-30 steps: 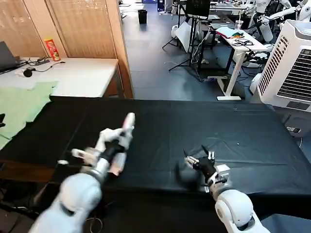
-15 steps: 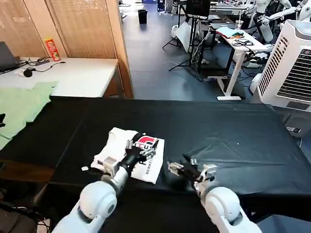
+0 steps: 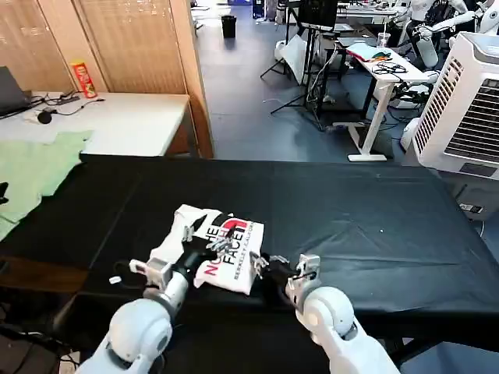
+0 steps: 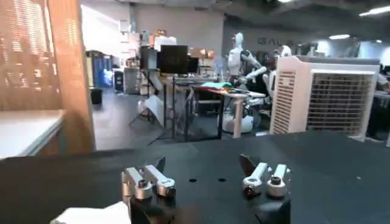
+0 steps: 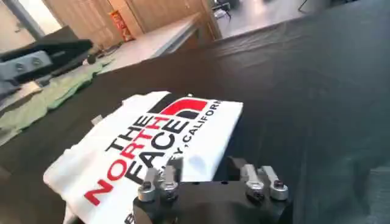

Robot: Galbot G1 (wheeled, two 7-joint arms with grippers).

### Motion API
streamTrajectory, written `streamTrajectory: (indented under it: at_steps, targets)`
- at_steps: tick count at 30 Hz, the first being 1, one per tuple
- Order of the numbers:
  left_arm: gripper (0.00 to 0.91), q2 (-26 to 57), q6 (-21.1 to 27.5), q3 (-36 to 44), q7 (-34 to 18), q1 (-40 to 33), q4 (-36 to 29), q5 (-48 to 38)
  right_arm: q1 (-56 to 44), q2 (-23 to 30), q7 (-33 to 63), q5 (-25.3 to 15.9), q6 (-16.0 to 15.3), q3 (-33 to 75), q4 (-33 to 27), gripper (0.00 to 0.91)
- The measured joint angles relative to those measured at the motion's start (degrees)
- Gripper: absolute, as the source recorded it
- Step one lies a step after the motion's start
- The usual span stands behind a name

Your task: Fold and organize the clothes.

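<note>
The clothes are one white T-shirt (image 3: pixel 234 257), folded into a small rectangle with its black-and-red "THE NORTH FACE" print up, near the front edge of the black table (image 3: pixel 374 210). My left gripper (image 3: pixel 204 242) hovers low over the shirt's left half, fingers wide open and empty. In the left wrist view that gripper (image 4: pixel 207 182) faces bare black cloth, with a white corner of the shirt (image 4: pixel 91 215) beside one finger. My right gripper (image 3: pixel 277 263) is open at the shirt's right edge. In the right wrist view the shirt (image 5: pixel 152 140) lies just ahead of the gripper (image 5: pixel 207 176), one finger over its edge.
A light green cloth (image 3: pixel 31 167) lies on the white side table (image 3: pixel 125 121) at the left, with a red can (image 3: pixel 82 78) and cables behind it. A white cooler unit (image 3: pixel 468 101) stands beyond the table's right end. The black tabletop stretches bare to the right.
A second ago my left arm was raised with white cloth; the folded shirt now lies on the table. The left gripper has drawn back a little, and the right gripper has slid left to the shirt.
</note>
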Motion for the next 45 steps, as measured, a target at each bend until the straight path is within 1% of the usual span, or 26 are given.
streamTrajectory:
  at_steps: [3, 5, 7, 8, 9, 10, 12, 14, 17, 20, 22, 27, 33, 36, 38, 40, 45]
  targets:
    - [0.878, 0.17, -0.52, -1.12, -0.06, 1.36, -0.56, 0.13, -0.15, -0.47, -0.20, 0.29, -0.12, 0.68, -0.03, 0.000]
    - [0.878, 0.39, -1.02, -1.96, -0.03, 2.45, -0.65, 0.32, -0.30, -1.19, -0.57, 1.19, -0.56, 1.39, 0.44, 0.000]
    - [0.878, 0.71, -1.72, -3.08, -0.04, 3.43, -0.50, 0.61, -0.11, -2.82, -1.18, 1.92, -0.88, 2.84, 0.55, 0.029]
    - [0.878, 0.86, -2.33, -3.73, -0.03, 4.03, -0.32, 0.86, 0.12, -3.79, -1.68, 2.23, -1.32, 3.70, 0.48, 0.098]
    - [0.878, 0.97, -3.09, -4.32, -0.15, 4.57, -0.03, 1.15, 0.38, -4.91, -2.29, 2.30, -1.88, 4.62, 0.33, 0.878]
    - [0.878, 1.03, -3.69, -4.81, -0.36, 4.98, 0.24, 1.51, 0.60, -6.21, -2.99, 2.10, -2.76, 5.65, 0.32, 0.878]
    - [0.878, 1.23, -5.09, -5.78, -0.53, 5.88, 1.06, 2.41, 0.74, -8.62, -4.87, 0.34, -4.94, 7.37, 0.69, 0.878]
    - [0.878, 1.40, -6.37, -6.58, -0.53, 6.85, 2.06, 2.88, 0.54, -10.95, -6.58, -2.19, -5.84, 8.43, 1.53, 0.878]
    - [0.878, 1.40, -8.35, -7.85, -0.73, 8.16, 3.63, 3.01, -0.42, -13.85, -8.84, -6.76, -4.29, 9.39, 3.10, 0.878]
    - [0.878, 1.14, -10.81, -9.11, -0.68, 9.57, 4.92, 2.19, -2.09, -15.78, -9.68, -10.36, -1.73, 10.14, 4.95, 0.878]
    - [0.878, 0.96, -11.69, -9.55, -0.66, 10.14, 5.59, 2.53, -3.63, -16.34, -9.76, -13.18, 1.47, 10.50, 6.39, 0.878]
    - [0.878, 0.82, -11.57, -9.74, -1.52, 11.92, 4.75, 3.01, -8.71, -16.19, -6.38, -17.64, 9.45, 11.85, 9.46, 0.878]
    - [0.878, 1.17, -12.89, -11.34, -1.80, 16.32, 1.23, 3.14, -20.03, -13.86, -2.69, -27.39, 23.98, 13.38, 13.20, 0.878]
    - [0.878, 1.17, -13.83, -12.45, -1.88, 19.30, -0.46, 3.25, -26.03, -12.52, -1.03, -31.62, 29.38, 14.33, 14.45, 0.878]
    - [0.878, 1.15, -13.95, -13.21, -2.19, 21.49, -1.40, 3.45, -29.26, -11.87, 0.23, -33.42, 31.64, 14.91, 15.10, 0.878]
    - [0.878, 1.17, -14.04, -13.93, -2.55, 24.05, -2.27, 3.55, -32.46, -11.09, 1.55, -34.42, 33.04, 15.55, 15.96, 0.878]
    - [0.878, 1.52, -14.89, -15.98, -3.79, 31.53, -4.41, 3.44, -40.35, -9.10, 5.68, -34.81, 33.96, 17.23, 19.00, 0.878]
